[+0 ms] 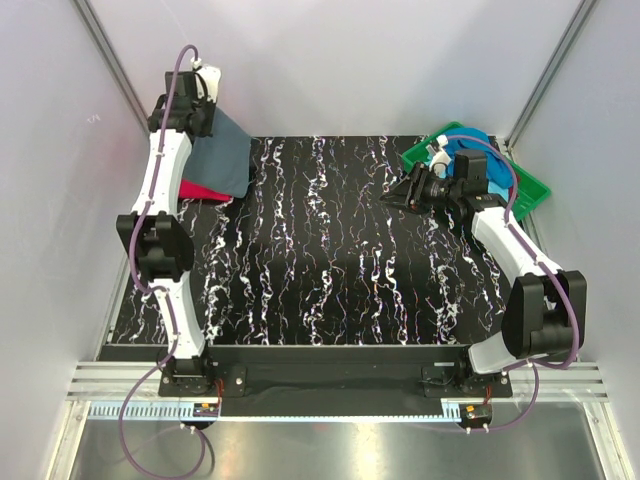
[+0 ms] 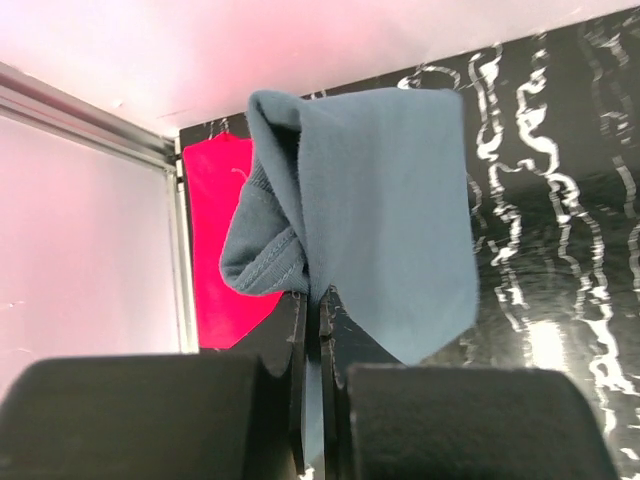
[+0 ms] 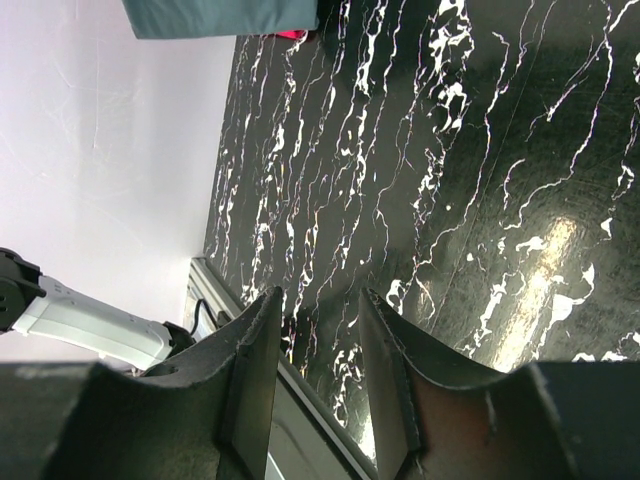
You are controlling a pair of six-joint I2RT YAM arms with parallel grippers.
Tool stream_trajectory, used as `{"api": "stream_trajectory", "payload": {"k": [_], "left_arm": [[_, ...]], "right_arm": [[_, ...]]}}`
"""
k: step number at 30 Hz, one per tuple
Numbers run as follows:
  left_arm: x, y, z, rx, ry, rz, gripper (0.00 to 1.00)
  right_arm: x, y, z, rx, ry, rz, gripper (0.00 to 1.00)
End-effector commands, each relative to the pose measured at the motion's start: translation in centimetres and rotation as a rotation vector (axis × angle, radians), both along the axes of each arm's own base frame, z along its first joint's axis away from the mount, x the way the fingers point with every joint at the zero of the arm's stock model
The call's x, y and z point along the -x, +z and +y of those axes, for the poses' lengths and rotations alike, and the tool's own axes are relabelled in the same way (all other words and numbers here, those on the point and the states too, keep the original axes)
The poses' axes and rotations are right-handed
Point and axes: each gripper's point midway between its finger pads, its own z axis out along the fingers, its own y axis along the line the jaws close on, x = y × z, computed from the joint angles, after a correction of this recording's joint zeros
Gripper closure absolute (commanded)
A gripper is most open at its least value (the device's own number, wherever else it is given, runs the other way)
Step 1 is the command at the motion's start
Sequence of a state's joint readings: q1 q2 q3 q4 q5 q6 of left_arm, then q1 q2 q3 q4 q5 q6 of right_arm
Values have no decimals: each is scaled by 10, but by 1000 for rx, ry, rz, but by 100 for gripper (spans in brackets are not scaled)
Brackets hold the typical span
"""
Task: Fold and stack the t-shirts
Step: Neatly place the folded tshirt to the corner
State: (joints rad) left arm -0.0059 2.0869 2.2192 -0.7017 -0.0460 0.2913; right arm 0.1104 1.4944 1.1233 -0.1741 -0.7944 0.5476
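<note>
Black marbled table (image 1: 330, 260) lies below. At far left the slate grey-blue t-shirt (image 2: 380, 200) is pinched in the left jaws, hung above the red-pink t-shirt (image 2: 225, 240); soft and limp, it is judged best gripped at a hem. At right, the right jaws are parted, empty

This is a robotics lab cell, not a home or shop; plain white panels (image 1: 330, 60) on aluminium posts (image 1: 106, 52) wall in a black, white-veined tabletop (image 1: 330, 260) filling the middle of the frame. Along the bottom edge an extruded aluminium rail (image 1: 110, 381) carries two white-and-black arms, left (image 1: 165, 200) and right (image 1: 520, 260), trailing purple cables (image 1: 122, 420); a green plastic tray (image 1: 533, 188) sits upper right.
</note>
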Motion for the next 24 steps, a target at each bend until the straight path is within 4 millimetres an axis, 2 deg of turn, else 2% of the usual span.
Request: {"api": "stream_trajectory", "payload": {"k": [1,2,6,7,11,12,13,16,17,22,24], "left_arm": [[-16,27,5,-66,-35,-103,100],[-16,26,18,-66,-19,-101,100],[-24,23,32,-77,-7,-119,100],[-26,18,43,-92,21,-114,100],[-33,12,64,-121,56,-123,100],[-36,16,67,-126,61,-150,100],[-36,10,68,-131,52,-144,100],[-43,9,73,-166,44,-164,100],[-43,8,83,-179,73,-165,100],[-59,-22,108,-177,135,-171,100],[-65,-27,116,-197,150,-183,100]], "right_arm": [[-11,12,-1,-2,-14,-65,56],[-11,12,-1,-1,-14,-64,56],[-12,10,-2,3,-20,-66,56],[-13,10,-2,5,-23,-68,56],[-14,3,-3,8,-28,-57,56],[-15,1,-3,9,-31,-53,56],[-16,0,-3,10,-33,-52,56],[-17,-2,-3,10,-35,-47,56],[-18,-2,-3,10,-37,-50,55],[-17,-5,-3,12,-34,-50,56],[-17,-5,-3,12,-34,-49,56]]}}
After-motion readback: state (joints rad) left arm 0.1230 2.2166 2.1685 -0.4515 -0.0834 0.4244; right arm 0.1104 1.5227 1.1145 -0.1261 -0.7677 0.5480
